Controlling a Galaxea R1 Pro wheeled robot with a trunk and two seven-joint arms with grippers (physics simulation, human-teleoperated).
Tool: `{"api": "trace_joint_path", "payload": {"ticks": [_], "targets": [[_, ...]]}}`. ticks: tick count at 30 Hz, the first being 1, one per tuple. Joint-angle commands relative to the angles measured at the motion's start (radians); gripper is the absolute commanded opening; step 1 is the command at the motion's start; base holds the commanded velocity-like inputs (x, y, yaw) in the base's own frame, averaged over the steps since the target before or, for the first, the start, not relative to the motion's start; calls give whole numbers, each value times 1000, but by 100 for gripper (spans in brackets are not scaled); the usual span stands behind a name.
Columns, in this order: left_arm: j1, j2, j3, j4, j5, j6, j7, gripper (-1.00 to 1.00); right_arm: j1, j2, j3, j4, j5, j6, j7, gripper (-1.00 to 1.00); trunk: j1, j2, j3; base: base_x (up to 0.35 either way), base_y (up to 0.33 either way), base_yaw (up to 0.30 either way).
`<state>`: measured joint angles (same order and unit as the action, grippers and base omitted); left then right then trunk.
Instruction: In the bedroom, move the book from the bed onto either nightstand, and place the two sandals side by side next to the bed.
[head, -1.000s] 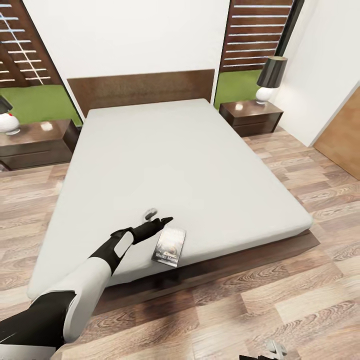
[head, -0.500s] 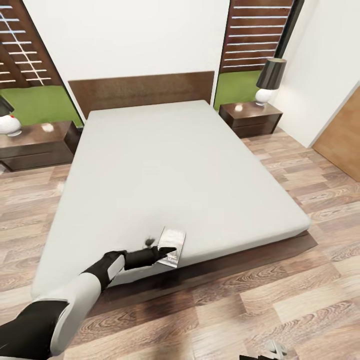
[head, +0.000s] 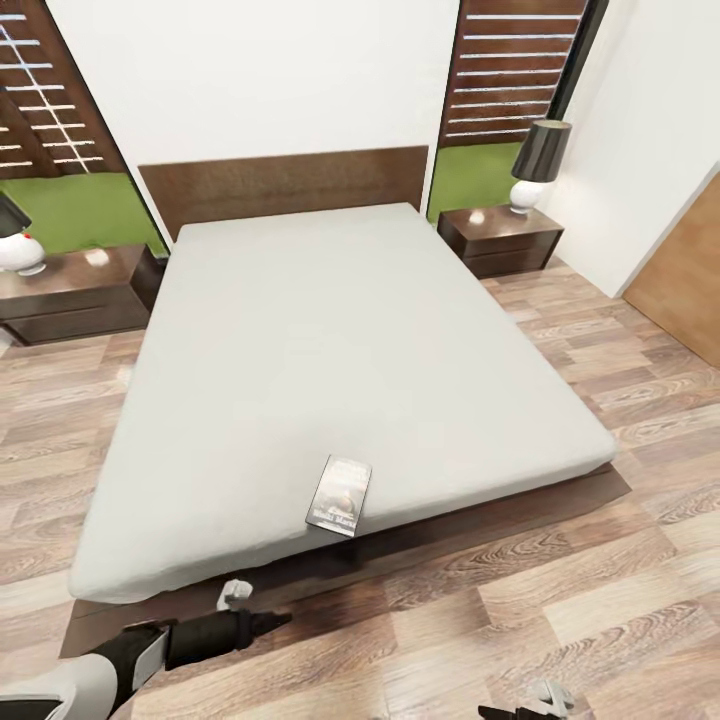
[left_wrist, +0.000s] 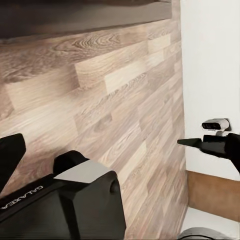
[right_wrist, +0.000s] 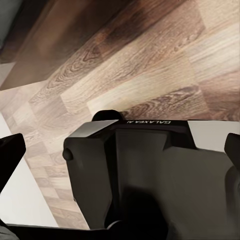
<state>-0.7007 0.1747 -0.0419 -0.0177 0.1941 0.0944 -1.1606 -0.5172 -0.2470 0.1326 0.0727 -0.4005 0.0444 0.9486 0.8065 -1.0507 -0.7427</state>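
My left gripper (head: 245, 608) hangs low over the plank floor (head: 560, 610) at about 7 o'clock in the head view, fingers apart and empty, just short of the bed (head: 330, 340) foot; the dark frame edge and mattress lip stand between it and the book (head: 339, 495) at 12 to 1 o'clock. The mattress top is bare around the book, open to approach from above. Nightstands sit at 10 o'clock (head: 75, 295) and 1 o'clock (head: 503, 240), each with a lamp (head: 536, 160) taking part of its top; floor lanes run free along both sides of the bed.
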Motion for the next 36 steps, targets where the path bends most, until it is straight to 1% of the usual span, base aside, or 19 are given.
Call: {"api": "trace_joint_path", "payload": {"ticks": [1, 6, 8, 10, 14, 15, 18, 20, 21, 22, 23, 24, 25, 28, 29, 30, 31, 32, 36], "targets": [[3, 4, -3, 0, 8, 3, -3, 100, -1, 0, 7, 2, -11, 5, 5, 100, -4, 7, 3, 0, 0, 0], [34, 42, -2, 1, 21, -19, 4, 100, -1, 2, 5, -2, -11, 4, 4, 100, -23, 42, 18, 0, 0, 0], [42, 48, -2, 1, 33, -24, 6, 100, -1, 1, 3, -3, -12, 5, 5, 100, -31, 56, 25, 0, 0, 0], [48, 51, -1, 1, 50, -32, 7, 100, -1, 1, 2, -5, -14, 5, 6, 100, -31, 56, 25, 0, 0, 0], [55, 53, -1, 1, 98, -44, 8, 100, -2, 2, -2, -23, -15, 6, 13, 100, -31, 56, 25, 0, 0, 0], [57, 54, -1, 1, 111, -46, 9, 100, -3, 4, -2, -68, -15, 9, 14, 100, -31, 56, 25, 0, 0, 0], [60, 54, -1, 1, 117, -47, 9, 100, -3, 9, -2, -181, -16, 17, 13, 100, -31, 56, 25, 0, 0, 0], [61, 54, -1, 1, 119, -47, 9, 100, -3, 24, -1, -255, -16, 19, 11, 100, -31, 56, 25, 0, 0, 0], [62, 54, 0, 1, 120, -47, 9, 100, -3, 76, -1, -327, -17, 21, 11, 100, -31, 56, 25, 0, 0, 0], [62, 58, 2, 1, 121, -47, 9, 100, -3, 106, -5, -350, -20, 21, 11, 100, -31, 56, 25, 0, 0, 0], [63, 64, 4, 1, 121, -47, 9, 100, -4, 130, -9, -364, -25, 21, 10, 100, -31, 56, 25, 0, 0, 0], [63, 68, 4, 1, 121, -47, 9, 100, -4, 140, -11, -371, -27, 21, 10, 100, -31, 56, 25, 0, 0, 0], [63, 74, 5, 1, 121, -47, 9, 100, -4, 157, -15, -380, -34, 21, 8, 100, -31, 56, 25, 0, 0, 0], [63, 84, 6, 1, 122, -47, 8, 100, -5, 194, -19, -393, -82, 20, -2, 100, -31, 56, 25, 0, 0, 0], [64, 85, 6, 1, 122, -47, 7, 100, -6, 212, -20, -400, -126, 19, -5, 100, -31, 56, 25, 0, 0, 0], [63, 85, 7, 1, 122, -47, 7, 100, -6, 221, -20, -409, -157, 19, -6, 100, -31, 56, 25, 0, 0, 0], [63, 85, 7, 1, 122, -47, 7, 100, -6, 225, -20, -416, -173, 19, -7, 100, -31, 56, 25, 0, 0, 0], [64, 85, 7, 1, 122, -47, 7, 100, -6, 235, -20, -443, -221, 19, -7, 100, -31, 56, 25, 0, 0, 0], [64, 83, 6, 1, 122, -47, 7, 100, -6, 246, -21, -489, -327, 19, -8, 100, -31, 56, 25, 0, 0, 0]]}}
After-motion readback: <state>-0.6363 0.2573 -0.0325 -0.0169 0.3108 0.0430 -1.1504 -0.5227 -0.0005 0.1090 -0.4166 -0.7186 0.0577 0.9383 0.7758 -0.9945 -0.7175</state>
